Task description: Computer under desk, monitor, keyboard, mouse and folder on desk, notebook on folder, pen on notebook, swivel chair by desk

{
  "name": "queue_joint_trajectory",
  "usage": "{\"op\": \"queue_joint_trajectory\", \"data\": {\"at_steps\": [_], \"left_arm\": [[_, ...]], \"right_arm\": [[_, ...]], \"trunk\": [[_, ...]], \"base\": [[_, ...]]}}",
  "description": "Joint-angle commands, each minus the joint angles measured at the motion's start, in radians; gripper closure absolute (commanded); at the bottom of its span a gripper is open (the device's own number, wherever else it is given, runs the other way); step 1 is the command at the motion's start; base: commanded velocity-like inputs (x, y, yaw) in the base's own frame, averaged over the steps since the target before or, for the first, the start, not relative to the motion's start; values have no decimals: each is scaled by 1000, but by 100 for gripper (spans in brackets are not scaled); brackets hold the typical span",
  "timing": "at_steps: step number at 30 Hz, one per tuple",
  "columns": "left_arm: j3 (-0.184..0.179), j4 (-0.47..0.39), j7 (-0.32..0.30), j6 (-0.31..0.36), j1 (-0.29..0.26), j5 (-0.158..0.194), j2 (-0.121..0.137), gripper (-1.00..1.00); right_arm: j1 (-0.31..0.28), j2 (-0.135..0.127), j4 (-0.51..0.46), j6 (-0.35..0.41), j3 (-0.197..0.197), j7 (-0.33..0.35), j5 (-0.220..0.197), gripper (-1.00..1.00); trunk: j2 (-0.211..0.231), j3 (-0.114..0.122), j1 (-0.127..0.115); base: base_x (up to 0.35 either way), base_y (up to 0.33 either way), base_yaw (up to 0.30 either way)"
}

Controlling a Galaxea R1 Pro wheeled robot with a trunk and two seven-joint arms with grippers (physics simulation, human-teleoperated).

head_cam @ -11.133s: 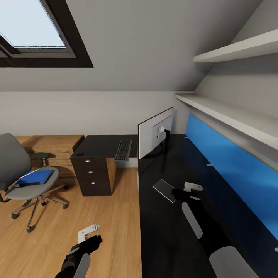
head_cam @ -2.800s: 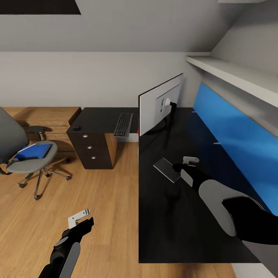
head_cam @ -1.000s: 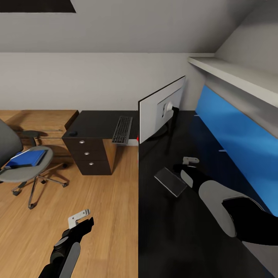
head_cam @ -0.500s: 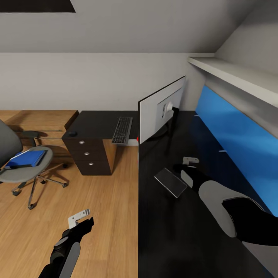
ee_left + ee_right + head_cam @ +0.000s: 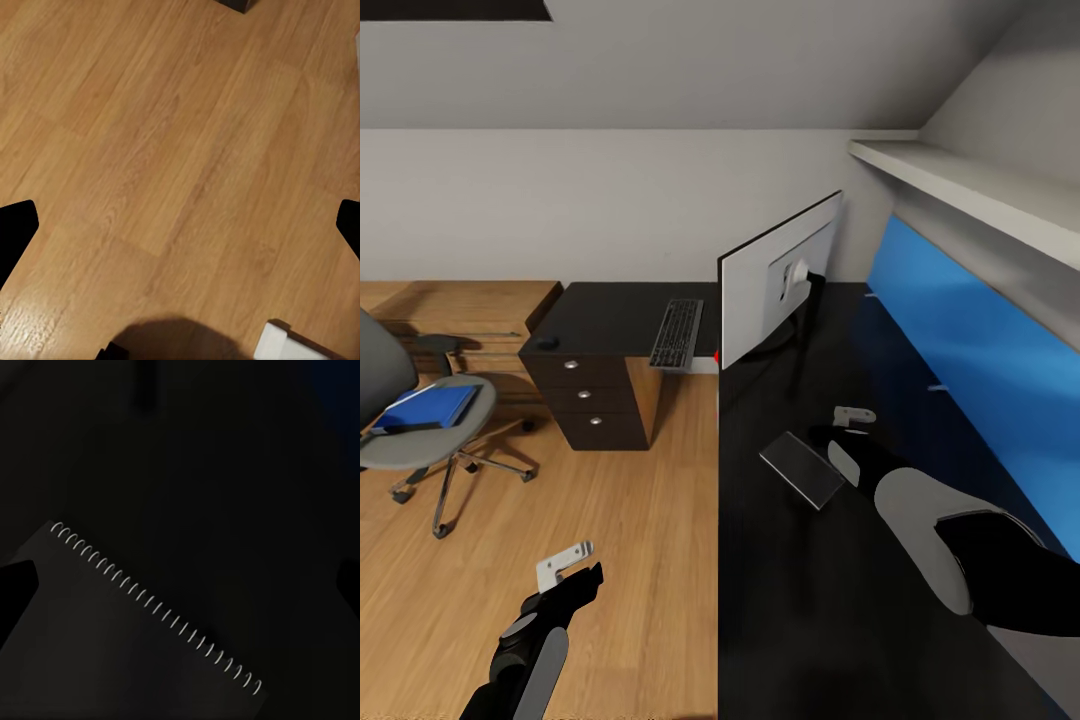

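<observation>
Nothing among the furnishings had shifted against the desk (image 5: pixel 800 600) since half a second earlier; only the head camera and both arms had moved a little together, so the wall line sat slightly higher. Both arms kept their former places in the head view.

Notebook (image 5: pixel 802 469): it lay flat on the desk's glossy black top, in front of the monitor's stand, touching the surface; the right wrist view showed its dark cover and wire spiral binding (image 5: pixel 157 607). Right gripper (image 5: pixel 847 424): it hovered over the desk just beside the notebook, holding nothing; its dark fingertips (image 5: pixel 16 585) stood at opposite edges of the wrist picture, spread wide.

Monitor (image 5: pixel 775 280): upright on the desk, its light grey back toward the camera. Keyboard (image 5: pixel 676 334): on the desk's far wing, beside the monitor. Mouse (image 5: pixel 543 344): on the same wing's far corner, above the drawer unit (image 5: pixel 595 400). A small red light (image 5: pixel 716 356) showed at the monitor's lower edge.

Swivel chair (image 5: pixel 410 420): on the wooden floor (image 5: pixel 630 540), well apart from the desk, with the blue folder (image 5: pixel 430 407) on its seat. Left gripper (image 5: pixel 567 562): above bare floor beside the desk's near edge, empty, fingertips (image 5: pixel 15 229) wide apart.
</observation>
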Motion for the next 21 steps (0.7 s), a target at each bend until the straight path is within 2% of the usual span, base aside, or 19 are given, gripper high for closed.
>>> {"op": "queue_joint_trajectory", "data": {"at_steps": [1,21], "left_arm": [[1,-2,6,3,-1,10,-1,-100],[1,-2,7,3,-1,10,-1,-100]], "right_arm": [[-1,0,-2,7,9,-5,-7,-100],[-1,0,-3,5,9,-4,-7,-100]], "trunk": [[-2,-3,1],[-2,-34,1]], "base": [[0,0,0],[0,0,0]]}}
